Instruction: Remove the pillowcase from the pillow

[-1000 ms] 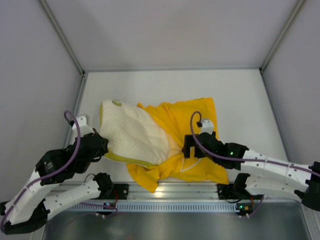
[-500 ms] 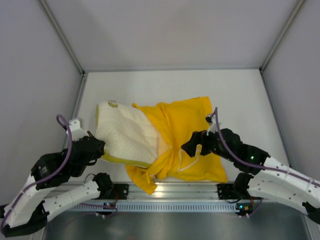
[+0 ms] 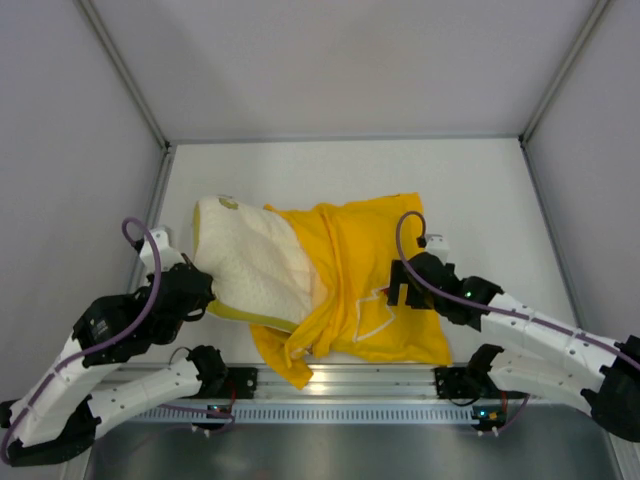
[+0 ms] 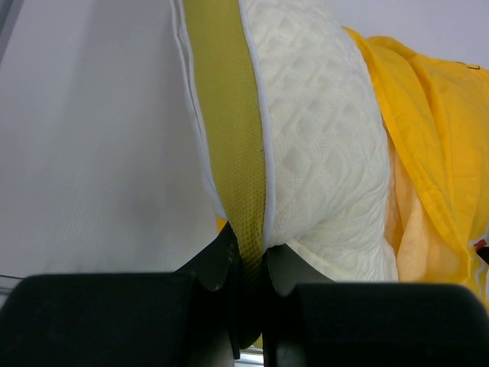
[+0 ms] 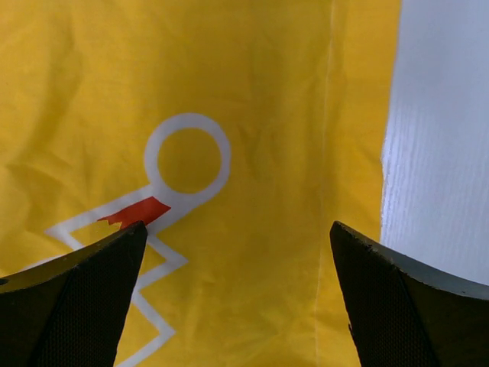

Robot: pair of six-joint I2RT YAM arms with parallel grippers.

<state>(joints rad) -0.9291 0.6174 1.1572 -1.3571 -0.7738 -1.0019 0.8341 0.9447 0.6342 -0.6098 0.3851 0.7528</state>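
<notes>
The left gripper (image 4: 248, 264) was clamped shut on the olive edge band of the pillow (image 4: 321, 138), and the cream cushion was seen straight ahead of its 2 fingers. The pillowcase (image 4: 435, 115) was bunched further ahead and to the right. The right gripper (image 5: 237, 229) was spread wide over the pillowcase, its white-outlined print (image 5: 188, 120) framed between the fingers. Bare table (image 5: 443, 115) was seen to their right.

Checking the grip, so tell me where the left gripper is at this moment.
In the top view the left gripper is on the left side, at the near left edge of the pillow; the left wrist view shows it shut on that edge.
</notes>
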